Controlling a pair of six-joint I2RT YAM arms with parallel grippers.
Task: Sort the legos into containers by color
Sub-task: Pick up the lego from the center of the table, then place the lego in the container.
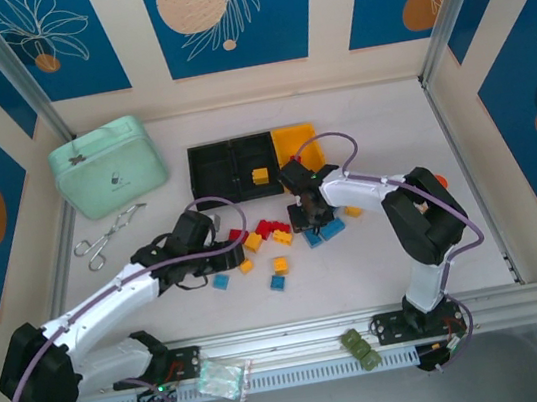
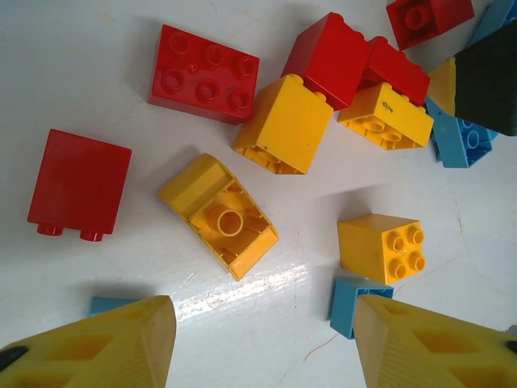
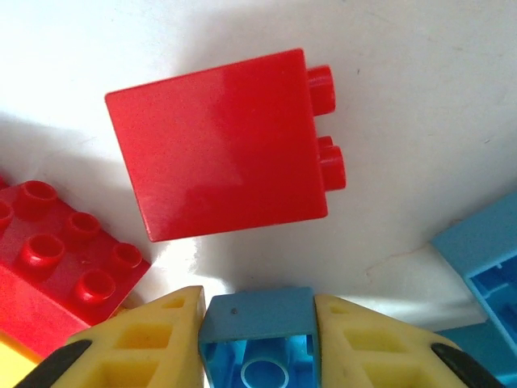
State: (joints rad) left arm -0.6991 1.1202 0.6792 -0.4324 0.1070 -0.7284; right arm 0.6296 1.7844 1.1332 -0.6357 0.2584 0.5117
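Right hand (image 3: 257, 349) clamps a blue brick (image 3: 255, 320) at bottom centre; a straight lift should clear the red brick (image 3: 218, 145) above it, left hand (image 2: 266, 339) hovering half-open.

R gripper (image 3: 257, 317) pinching blue lego (image 3: 258, 352) — L gripper (image 2: 262, 327) open, raised.

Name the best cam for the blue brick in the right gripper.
Right wrist: the blue brick sits close-up between both yellow fingers, hollow side showing. Top external: the right gripper covers that spot. Left wrist: cannot tell which blue brick it is.
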